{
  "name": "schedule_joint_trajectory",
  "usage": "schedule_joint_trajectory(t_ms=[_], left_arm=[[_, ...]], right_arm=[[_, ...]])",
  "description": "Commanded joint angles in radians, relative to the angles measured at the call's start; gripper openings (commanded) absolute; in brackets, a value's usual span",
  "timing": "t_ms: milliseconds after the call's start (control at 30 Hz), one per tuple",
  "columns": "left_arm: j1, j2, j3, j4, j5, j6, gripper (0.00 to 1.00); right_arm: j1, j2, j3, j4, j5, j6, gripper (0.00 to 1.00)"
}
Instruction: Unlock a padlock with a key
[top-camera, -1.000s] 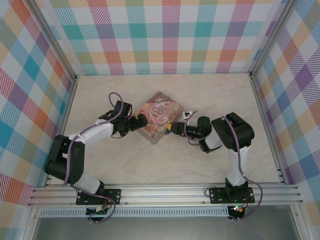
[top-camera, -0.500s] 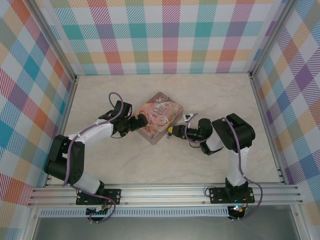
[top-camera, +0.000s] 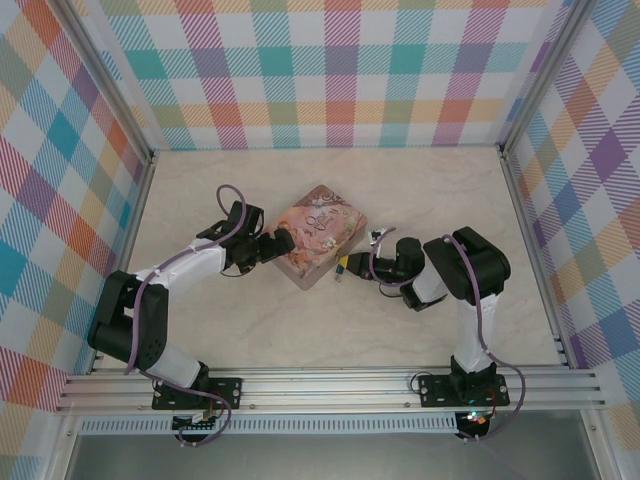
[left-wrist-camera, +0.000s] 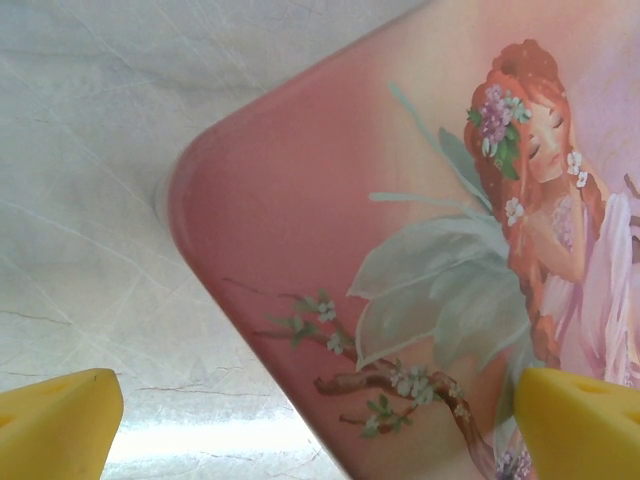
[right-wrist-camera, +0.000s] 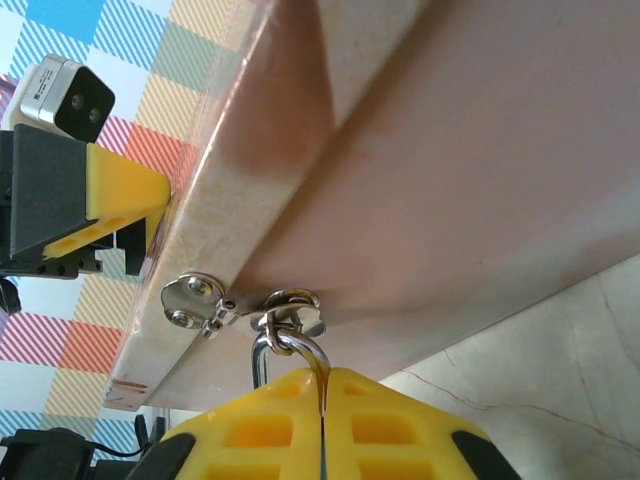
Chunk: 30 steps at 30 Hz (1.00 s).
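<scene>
Jaws of my right gripper (right-wrist-camera: 322, 400), half spread a second ago, have now come pressed together on the padlock (right-wrist-camera: 289, 352). Its thin silvery shackle runs straight down between my yellow pads (right-wrist-camera: 250, 430), and the blue body is hidden behind them, so I cannot tell how squarely I hold it. The shackle is looped through the hasp ring (right-wrist-camera: 292, 303) on the edge of the pink tin (right-wrist-camera: 450, 180), so the lock hangs locked at the tin's near side, just in front of my wrist. My closing means the lock is now steadied, I judge, and can take a key. Where the key itself lies I cannot tell. On the far side, my left gripper (top-camera: 278, 246) stays spread wide over the tin's left corner, hovering there rather than pinching it.
</scene>
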Motion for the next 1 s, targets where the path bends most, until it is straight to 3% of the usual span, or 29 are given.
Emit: schedule_joint_trajectory(t_ms=[0, 533, 967], left_arm=[[-0.015, 0.006, -0.014, -0.1, -0.034, 0.009, 1.0], [-0.015, 0.017, -0.017, -0.095, -0.034, 0.009, 1.0], [-0.015, 0.02, -0.011, -0.102, -0.038, 0.013, 1.0]], right_arm=[[0.007, -0.019, -0.006, 0.095, 0.008, 0.007, 0.04], [0.006, -0.073, -0.02, 0.095, 0.159, 0.143, 0.0], [0.012, -0.113, 0.04, 0.047, 0.21, 0.221, 0.0]])
